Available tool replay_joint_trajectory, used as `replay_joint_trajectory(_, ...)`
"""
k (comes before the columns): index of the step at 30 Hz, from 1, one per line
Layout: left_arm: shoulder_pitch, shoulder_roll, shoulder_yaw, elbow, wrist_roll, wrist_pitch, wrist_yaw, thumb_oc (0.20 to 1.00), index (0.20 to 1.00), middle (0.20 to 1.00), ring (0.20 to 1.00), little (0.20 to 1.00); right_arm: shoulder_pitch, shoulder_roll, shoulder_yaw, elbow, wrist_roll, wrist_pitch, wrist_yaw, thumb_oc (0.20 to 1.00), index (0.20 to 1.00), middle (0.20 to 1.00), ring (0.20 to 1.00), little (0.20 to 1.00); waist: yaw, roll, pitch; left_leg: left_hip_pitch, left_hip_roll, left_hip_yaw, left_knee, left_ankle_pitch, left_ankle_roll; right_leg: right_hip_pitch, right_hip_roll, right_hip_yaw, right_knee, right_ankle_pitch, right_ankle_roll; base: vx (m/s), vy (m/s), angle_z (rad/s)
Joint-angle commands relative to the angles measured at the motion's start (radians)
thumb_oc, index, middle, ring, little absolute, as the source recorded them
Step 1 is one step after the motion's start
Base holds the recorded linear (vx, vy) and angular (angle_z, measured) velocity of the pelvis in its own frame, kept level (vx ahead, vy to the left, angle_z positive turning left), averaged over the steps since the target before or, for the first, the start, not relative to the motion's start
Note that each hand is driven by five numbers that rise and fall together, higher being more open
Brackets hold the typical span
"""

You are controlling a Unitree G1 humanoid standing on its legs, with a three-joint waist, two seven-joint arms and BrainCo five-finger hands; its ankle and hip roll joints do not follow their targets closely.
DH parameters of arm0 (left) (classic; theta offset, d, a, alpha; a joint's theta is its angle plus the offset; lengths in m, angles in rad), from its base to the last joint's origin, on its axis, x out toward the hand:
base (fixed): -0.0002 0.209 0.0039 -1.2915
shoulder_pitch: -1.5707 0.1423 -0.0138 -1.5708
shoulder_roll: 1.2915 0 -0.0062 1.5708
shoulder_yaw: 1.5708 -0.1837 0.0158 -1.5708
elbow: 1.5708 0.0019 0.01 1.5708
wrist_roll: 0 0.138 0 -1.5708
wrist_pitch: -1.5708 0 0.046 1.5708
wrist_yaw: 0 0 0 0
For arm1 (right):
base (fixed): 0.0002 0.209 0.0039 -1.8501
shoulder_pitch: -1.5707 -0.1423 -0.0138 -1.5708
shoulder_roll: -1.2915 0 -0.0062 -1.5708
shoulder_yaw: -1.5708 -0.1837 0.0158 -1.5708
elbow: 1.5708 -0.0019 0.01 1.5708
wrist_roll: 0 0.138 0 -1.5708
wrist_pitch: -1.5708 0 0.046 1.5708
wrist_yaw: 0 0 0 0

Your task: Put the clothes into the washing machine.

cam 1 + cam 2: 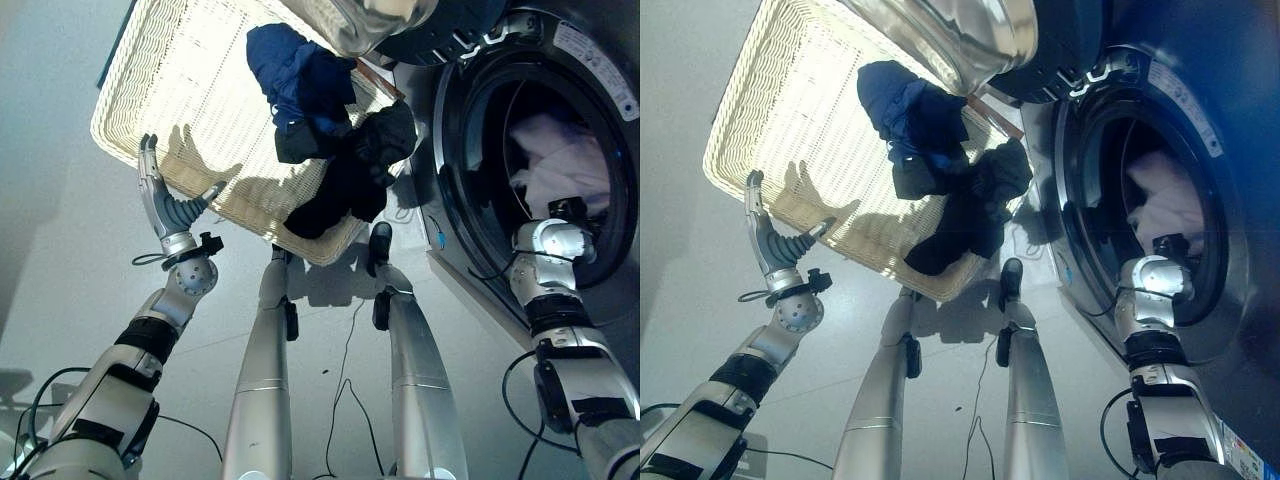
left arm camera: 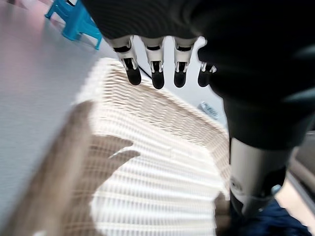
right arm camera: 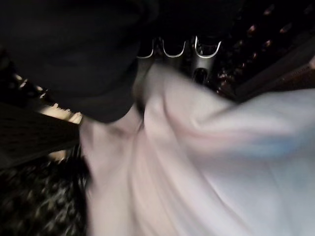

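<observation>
A pale wicker basket [image 1: 180,80] stands on the floor in front of the washing machine [image 1: 450,140]. A blue garment [image 1: 300,75] and a black garment [image 1: 350,180] lie heaped at the basket's side nearest the machine. My left hand [image 1: 170,205] hovers open over the basket's near rim, fingers straight, holding nothing. My right arm reaches through the machine's round opening into the drum. There my right hand [image 3: 88,59] is up against a pale pink-white garment [image 1: 560,165] that lies inside. Its hold on the cloth is blurred.
The machine's glass door [image 1: 370,20] hangs open above the basket's far corner. A blue stool [image 2: 74,22] stands on the floor beyond the basket. Grey floor surrounds the basket on the left.
</observation>
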Motion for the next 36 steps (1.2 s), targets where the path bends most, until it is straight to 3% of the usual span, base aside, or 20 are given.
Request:
replay_joint_trajectory(1, -0.031, -0.047, 0.033, 0.025, 0.067, -0.041, 0.023, 1.0, 1.0, 1.0, 1.0, 1.0, 0.217, -0.14, -0.11, -0.005, -0.015, -0.038, -0.019, 1.0, 1.0, 1.0, 1.0, 1.0, -0.017, 0.037, -0.024, -0.058, -0.019, 0.007, 0.138, -0.162, -0.038, 0.012, 0.068, -0.037, -0.166, 0.122, 0.062, 0.0, 0.0, 0.0)
replay_joint_trajectory(2, -0.031, -0.047, 0.033, 0.025, 0.067, -0.041, 0.023, 1.0, 1.0, 1.0, 1.0, 1.0, 0.217, -0.14, -0.11, -0.005, -0.015, -0.038, -0.019, 1.0, 1.0, 1.0, 1.0, 1.0, -0.017, 0.037, -0.024, -0.058, -0.019, 0.007, 0.138, -0.162, -0.038, 0.012, 0.068, -0.037, -0.166, 0.122, 0.062, -0.01, 0.016, 0.04)
replay_joint_trajectory(3, -0.063, -0.055, 0.0, 0.024, 0.13, -0.033, 0.024, 1.0, 1.0, 1.0, 1.0, 1.0, 0.192, -0.137, -0.043, 0.089, -0.025, 0.089, 0.072, 1.0, 1.0, 1.0, 1.0, 1.0, -0.008, 0.048, -0.024, -0.055, -0.022, 0.012, 0.137, -0.157, -0.035, 0.014, 0.064, -0.043, -0.164, 0.123, 0.06, -0.01, 0.017, 0.05)
replay_joint_trajectory(6, -0.072, -0.052, -0.007, 0.026, 0.147, -0.03, 0.02, 1.0, 1.0, 1.0, 1.0, 1.0, 0.186, -0.143, -0.028, 0.122, -0.017, 0.112, 0.104, 1.0, 1.0, 1.0, 1.0, 1.0, -0.005, 0.051, -0.024, -0.055, -0.022, 0.013, 0.137, -0.155, -0.034, 0.015, 0.063, -0.045, -0.162, 0.123, 0.059, 0.0, 0.011, 0.06)
replay_joint_trajectory(8, -0.107, -0.045, -0.04, 0.023, 0.196, -0.004, 0.019, 1.0, 1.0, 1.0, 1.0, 1.0, 0.153, -0.174, 0.02, 0.202, -0.099, 0.212, 0.111, 1.0, 1.0, 1.0, 1.0, 1.0, 0.0, 0.061, -0.024, -0.057, -0.023, 0.016, 0.138, -0.149, -0.033, 0.012, 0.06, -0.049, -0.159, 0.125, 0.06, 0.0, 0.007, 0.04)
replay_joint_trajectory(10, -0.157, -0.022, -0.083, 0.019, 0.206, 0.025, 0.015, 1.0, 1.0, 1.0, 1.0, 1.0, 0.115, -0.214, 0.088, 0.24, -0.217, 0.368, 0.068, 1.0, 1.0, 1.0, 1.0, 1.0, 0.002, 0.069, -0.024, -0.063, -0.026, 0.017, 0.143, -0.146, -0.03, 0.005, 0.058, -0.05, -0.155, 0.128, 0.06, 0.0, 0.0, 0.0)
replay_joint_trajectory(12, -0.182, -0.013, -0.095, 0.014, 0.201, 0.035, 0.006, 1.0, 1.0, 1.0, 1.0, 1.0, 0.09, -0.23, 0.116, 0.259, -0.258, 0.447, 0.063, 1.0, 1.0, 1.0, 1.0, 1.0, 0.004, 0.073, -0.024, -0.065, -0.023, 0.019, 0.144, -0.146, -0.029, 0.0, 0.056, -0.053, -0.149, 0.126, 0.062, 0.0, 0.0, 0.0)
replay_joint_trajectory(17, -0.245, -0.003, -0.118, 0.027, 0.179, 0.052, -0.015, 1.0, 1.0, 1.0, 1.0, 1.0, 0.026, -0.258, 0.173, 0.3, -0.283, 0.54, 0.052, 1.0, 1.0, 1.0, 1.0, 1.0, 0.006, 0.079, -0.024, -0.07, -0.022, 0.022, 0.146, -0.145, -0.03, -0.007, 0.054, -0.058, -0.144, 0.125, 0.065, 0.0, 0.0, 0.0)
replay_joint_trajectory(19, -0.266, 0.006, -0.128, 0.037, 0.171, 0.053, -0.024, 1.0, 1.0, 1.0, 1.0, 1.0, -0.014, -0.282, 0.213, 0.316, -0.339, 0.643, 0.029, 1.0, 1.0, 1.0, 1.0, 1.0, 0.009, 0.083, -0.024, -0.071, -0.021, 0.022, 0.141, -0.144, -0.031, -0.011, 0.053, -0.061, -0.145, 0.126, 0.067, 0.0, 0.0, 0.0)
replay_joint_trajectory(20, -0.267, 0.007, -0.128, 0.037, 0.169, 0.053, -0.024, 1.0, 1.0, 1.0, 1.0, 1.0, -0.017, -0.283, 0.216, 0.315, -0.345, 0.656, 0.03, 1.0, 1.0, 1.0, 1.0, 1.0, 0.008, 0.083, -0.024, -0.071, -0.021, 0.022, 0.141, -0.144, -0.031, -0.012, 0.053, -0.061, -0.145, 0.126, 0.067, 0.04, -0.057, -0.01)
replay_joint_trajectory(21, -0.275, 0.01, -0.159, 0.066, 0.155, 0.038, -0.03, 1.0, 1.0, 1.0, 1.0, 1.0, -0.059, -0.334, 0.241, 0.373, -0.324, 0.674, 0.079, 1.0, 1.0, 1.0, 1.0, 1.0, 0.019, 0.081, -0.024, -0.035, -0.024, 0.01, 0.156, -0.184, -0.037, 0.025, 0.056, -0.054, -0.13, 0.091, 0.079, 0.05, -0.089, -0.02)
replay_joint_trajectory(22, -0.298, 0.017, -0.18, 0.079, 0.141, 0.036, -0.039, 1.0, 1.0, 1.0, 1.0, 1.0, -0.12, -0.374, 0.269, 0.409, -0.299, 0.697, 0.119, 1.0, 1.0, 1.0, 1.0, 1.0, 0.026, 0.078, -0.024, -0.036, -0.024, 0.007, 0.161, -0.187, -0.038, 0.027, 0.054, -0.06, -0.13, 0.093, 0.083, 0.03, -0.164, -0.01)
replay_joint_trajectory(24, -0.416, 0.058, -0.232, 0.105, 0.08, 0.05, -0.108, 1.0, 1.0, 1.0, 1.0, 1.0, -0.456, -0.503, 0.475, 0.534, -0.201, 0.835, 0.26, 1.0, 1.0, 1.0, 1.0, 1.0, 0.049, 0.061, -0.024, -0.089, -0.017, -0.002, 0.176, -0.155, -0.039, -0.008, 0.04, -0.097, -0.137, 0.136, 0.079, -0.06, -0.185, 0.0)
replay_joint_trajectory(27, -0.453, 0.099, -0.262, 0.09, 0.046, 0.072, -0.146, 1.0, 1.0, 1.0, 1.0, 1.0, -0.62, -0.541, 0.628, 0.555, -0.181, 0.916, 0.306, 1.0, 1.0, 1.0, 1.0, 1.0, 0.058, 0.045, -0.024, -0.102, -0.009, -0.019, 0.185, -0.151, -0.039, -0.01, 0.037, -0.114, -0.129, 0.145, 0.076, -0.02, -0.094, 0.08)
replay_joint_trajectory(34, -0.505, 0.135, -0.305, 0.09, 0.088, 0.117, -0.155, 1.0, 1.0, 1.0, 1.0, 1.0, -0.697, -0.548, 0.718, 0.494, -0.297, 0.887, 0.289, 1.0, 1.0, 1.0, 1.0, 1.0, 0.05, 0.038, -0.024, -0.101, -0.01, -0.03, 0.164, -0.155, -0.033, -0.021, 0.047, -0.104, -0.133, 0.145, 0.073, -0.01, 0.003, 0.04)
replay_joint_trajectory(36, -0.535, 0.139, -0.324, 0.105, 0.098, 0.115, -0.151, 1.0, 1.0, 1.0, 1.0, 1.0, -0.692, -0.541, 0.729, 0.474, -0.342, 0.846, 0.273, 1.0, 1.0, 1.0, 1.0, 1.0, 0.045, 0.043, -0.024, -0.103, -0.014, -0.028, 0.161, -0.159, -0.032, -0.027, 0.047, -0.099, -0.135, 0.14, 0.073, 0.0, 0.016, 0.0)
